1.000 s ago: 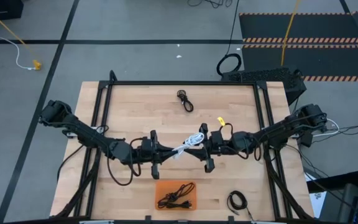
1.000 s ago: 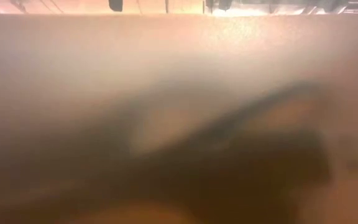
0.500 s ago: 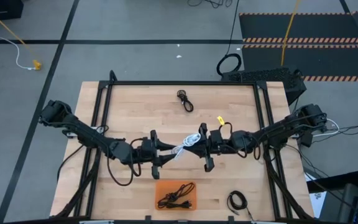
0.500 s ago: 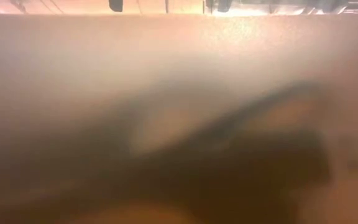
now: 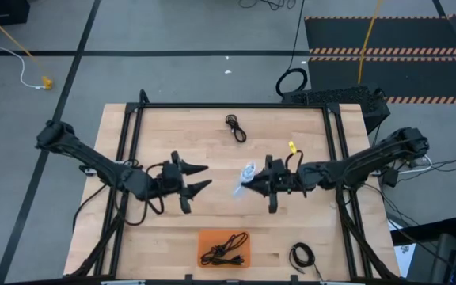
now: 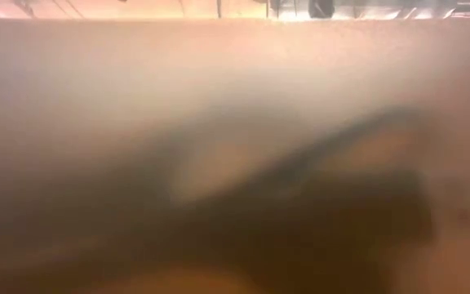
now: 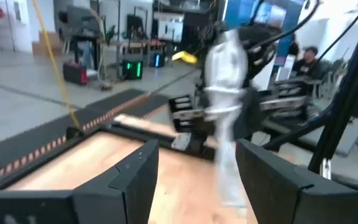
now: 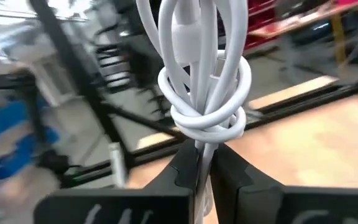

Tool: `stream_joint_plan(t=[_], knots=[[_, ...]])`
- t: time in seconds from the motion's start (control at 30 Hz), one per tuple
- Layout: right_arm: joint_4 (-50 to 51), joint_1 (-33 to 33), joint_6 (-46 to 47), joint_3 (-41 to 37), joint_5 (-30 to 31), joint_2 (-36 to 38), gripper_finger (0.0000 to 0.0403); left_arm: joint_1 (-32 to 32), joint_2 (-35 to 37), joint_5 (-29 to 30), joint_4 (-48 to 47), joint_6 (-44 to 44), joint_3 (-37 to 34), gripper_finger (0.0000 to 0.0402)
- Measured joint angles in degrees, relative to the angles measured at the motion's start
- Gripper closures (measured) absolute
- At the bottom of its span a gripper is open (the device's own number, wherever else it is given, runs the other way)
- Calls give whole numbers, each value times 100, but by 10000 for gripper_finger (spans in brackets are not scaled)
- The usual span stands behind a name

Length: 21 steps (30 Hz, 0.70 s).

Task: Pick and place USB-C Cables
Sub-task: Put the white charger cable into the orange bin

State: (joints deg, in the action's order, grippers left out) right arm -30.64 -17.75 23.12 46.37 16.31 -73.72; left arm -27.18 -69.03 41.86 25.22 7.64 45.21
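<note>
The white USB-C cable (image 5: pixel 245 174), a small bundle wrapped around its own middle, is in my right gripper (image 5: pixel 249 184) over the table's middle; the gripper is shut on it. My left gripper (image 5: pixel 203 178) stands open a little to the cable's left, with nothing between its fingers; in its wrist view the white cable (image 7: pixel 224 93) shows ahead of it. One black USB-C cable (image 5: pixel 236 127) lies on the far part of the table. Another (image 5: pixel 302 255) lies near the front right corner. More black cables lie in the orange tray (image 5: pixel 206 235). My right gripper pinches the white cable's strands (image 8: pixel 199 152) between its two fingers, just under the wrapped waist (image 8: pixel 207 118) of the bundle. The fingers come roughly level from the table's right side. The bundle sticks out past the fingertips, clear of the table.
A black frame (image 5: pixel 228 105) runs around the table's far edge and both sides. On the floor behind the table lie a large black cable ring (image 5: pixel 291 81) and a yellow cord (image 5: pixel 6 32). The low view shows only a blur.
My left gripper has opened, let go of the white cable and drawn back toward the table's left edge. My right gripper has shut on the cable. The bundle, stretched between both grippers before, now sits in the right gripper alone.
</note>
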Motion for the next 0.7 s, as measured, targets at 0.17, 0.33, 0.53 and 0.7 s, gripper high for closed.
stream_joint_plan(t=[0.17, 0.33, 0.53, 0.7], knots=[[-560, -405, 482, 4, -303, -611, 395, 0, 175, 1, -902, 605, 0, 194], [-810, -721, 1042, 0, -310, -1153, 395, 0, 209, 3, -1296, 1048, 0, 194], [-1211, -1002, 1222, 230, -313, -1699, 395, 2, 211, -4, -1404, 1239, 0, 195], [37, -1125, 1137, 987, -312, -2174, 395, 2, 211, -26, -1400, 1269, 0, 195]])
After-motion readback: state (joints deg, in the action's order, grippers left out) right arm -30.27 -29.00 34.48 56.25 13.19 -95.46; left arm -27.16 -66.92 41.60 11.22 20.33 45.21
